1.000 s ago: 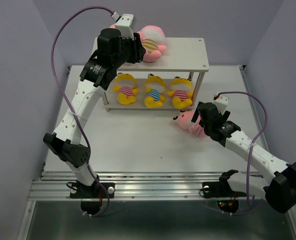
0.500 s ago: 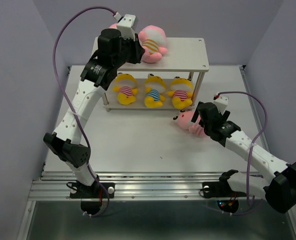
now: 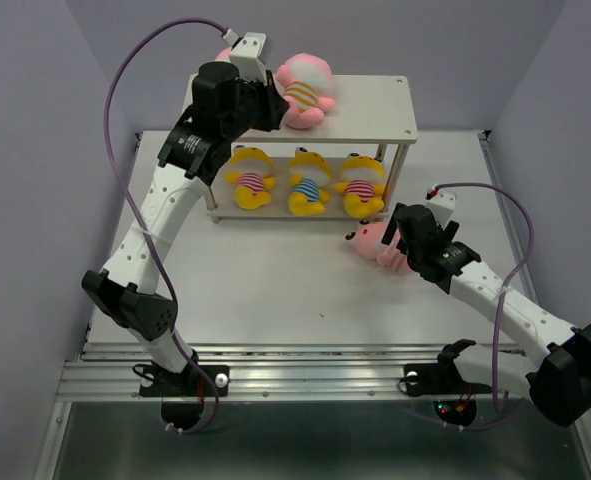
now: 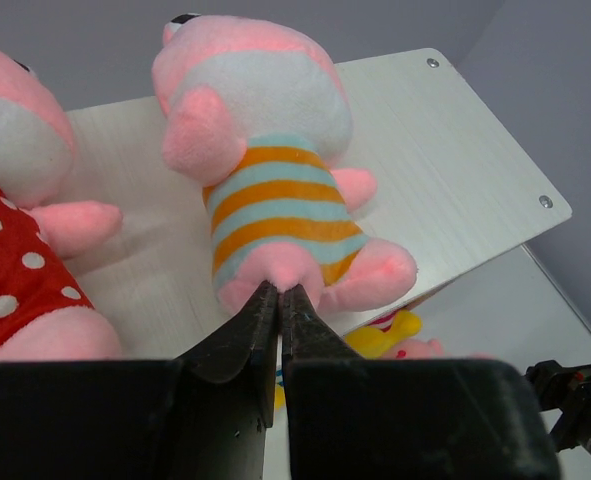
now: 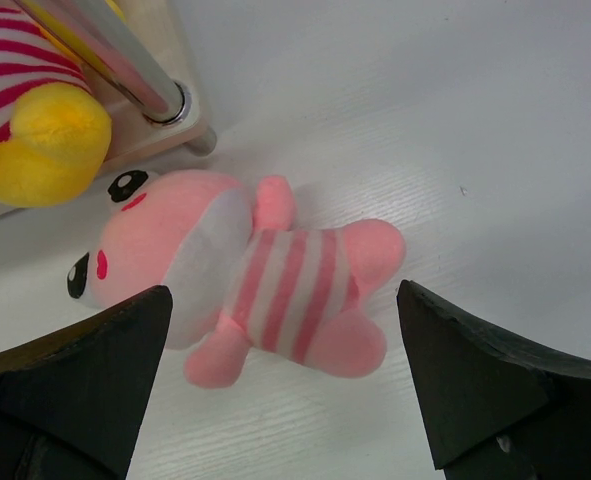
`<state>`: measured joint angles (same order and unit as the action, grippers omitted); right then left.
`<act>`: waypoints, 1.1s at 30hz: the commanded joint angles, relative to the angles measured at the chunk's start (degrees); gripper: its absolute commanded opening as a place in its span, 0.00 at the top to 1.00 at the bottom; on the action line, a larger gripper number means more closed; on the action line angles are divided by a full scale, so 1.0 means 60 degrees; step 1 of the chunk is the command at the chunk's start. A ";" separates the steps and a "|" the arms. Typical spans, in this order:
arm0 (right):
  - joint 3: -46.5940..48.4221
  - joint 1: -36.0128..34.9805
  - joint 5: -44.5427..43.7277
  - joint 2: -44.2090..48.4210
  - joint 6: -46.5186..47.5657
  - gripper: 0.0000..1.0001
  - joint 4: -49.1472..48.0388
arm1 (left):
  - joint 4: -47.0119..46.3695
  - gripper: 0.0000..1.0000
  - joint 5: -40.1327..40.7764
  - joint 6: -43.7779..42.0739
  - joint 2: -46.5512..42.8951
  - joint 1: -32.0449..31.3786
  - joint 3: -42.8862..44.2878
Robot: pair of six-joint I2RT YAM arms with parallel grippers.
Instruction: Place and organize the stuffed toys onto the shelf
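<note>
On the top board of the pale wooden two-tier shelf (image 4: 445,170), the left claw (image 4: 280,290) is pinched nearly shut, tips touching the bottom of a pink plush doll in orange-and-teal stripes (image 4: 275,200). Beside it lies a pink plush doll in red polka dots (image 4: 15,250). Three yellow striped plush dolls (image 3: 309,182) fill the lower tier. The right claw (image 5: 280,335) gapes wide over a pink-striped pink plush doll (image 5: 255,280) lying on the white bench (image 5: 425,120) near a metal shelf leg (image 5: 135,70). Lavender walls (image 3: 35,100) enclose everything.

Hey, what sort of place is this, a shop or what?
Probably a robot test cell: two robot arms bolted to a white table, plain lilac walls closing it in, a small shelf of plush toys.
</note>
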<state>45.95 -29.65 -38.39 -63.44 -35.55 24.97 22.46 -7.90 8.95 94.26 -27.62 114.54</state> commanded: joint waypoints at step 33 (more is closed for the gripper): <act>-0.0145 0.0049 -0.0032 0.0305 0.0080 0.00 -0.0514 | -0.0535 0.31 0.0101 0.0457 -0.0900 0.0047 -0.0589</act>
<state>45.87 -29.65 -37.65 -62.89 -35.35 24.82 22.02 -6.90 12.14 91.94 -27.62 111.50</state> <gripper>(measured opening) 0.998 0.652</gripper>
